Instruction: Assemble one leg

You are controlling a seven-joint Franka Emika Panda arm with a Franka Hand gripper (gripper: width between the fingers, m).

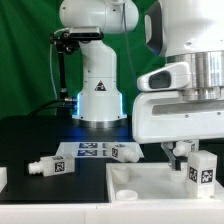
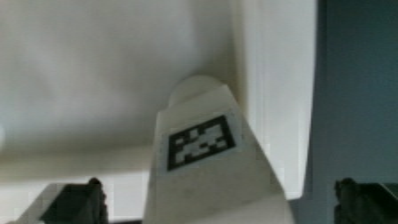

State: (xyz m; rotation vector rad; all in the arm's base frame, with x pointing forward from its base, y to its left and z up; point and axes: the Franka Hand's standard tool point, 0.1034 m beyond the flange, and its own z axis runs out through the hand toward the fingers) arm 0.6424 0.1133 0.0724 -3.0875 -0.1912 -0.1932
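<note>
A leg, a chunky white post with a square tag, stands upright on the large white panel near its corner at the exterior view's right. My gripper hangs over it, one dark finger showing beside the leg. In the wrist view the leg stands between my two fingertips, with a gap on each side. The gripper is open and straddles the leg without touching it. The white panel fills the background there.
Three more legs lie on the black table: two at the exterior view's left, one beside the marker board. The panel has a round socket. The robot base stands behind.
</note>
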